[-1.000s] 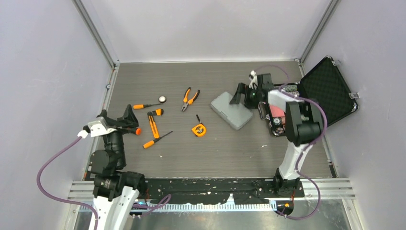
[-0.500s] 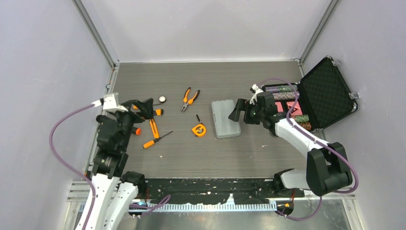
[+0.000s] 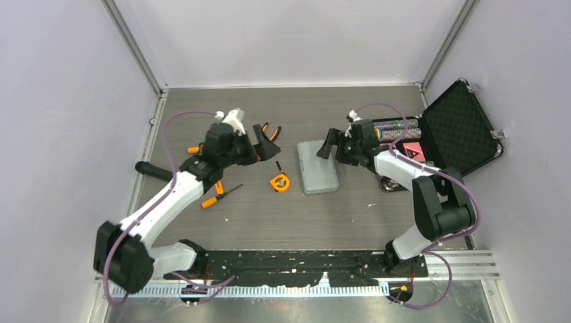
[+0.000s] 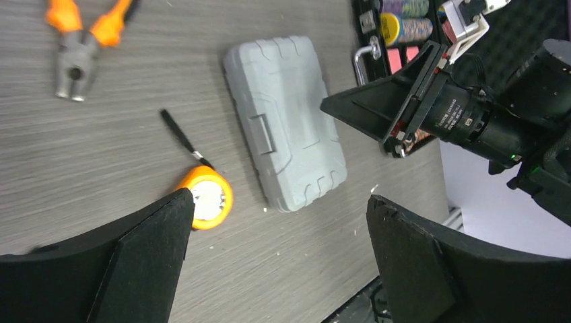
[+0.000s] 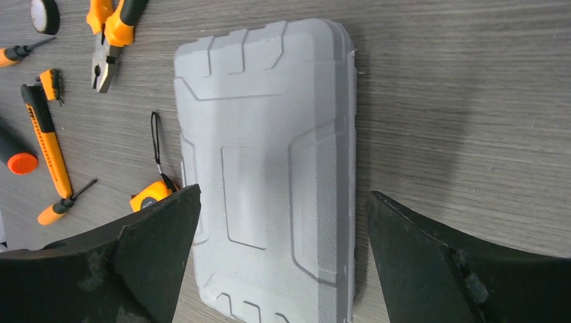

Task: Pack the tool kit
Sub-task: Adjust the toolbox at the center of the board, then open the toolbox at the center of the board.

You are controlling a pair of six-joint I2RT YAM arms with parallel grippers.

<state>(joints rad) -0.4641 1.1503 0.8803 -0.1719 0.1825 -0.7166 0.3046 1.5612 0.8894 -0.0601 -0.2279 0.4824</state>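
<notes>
**Presently, shut case being faced by right gripper**

Right gripper is being held wide open, empty, just over the far right corner of the case. The case is lying shut on the table, its long axis running away from the bases, across the finger gap. Left gripper, likewise open and empty, is being held by the pliers, farther off.

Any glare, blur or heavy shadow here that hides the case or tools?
Top external: even, soft light. Left wrist: the tape measure face is blown out white. Right wrist: the grey case is sharp, with a soft shadow on the table to its right.
</notes>
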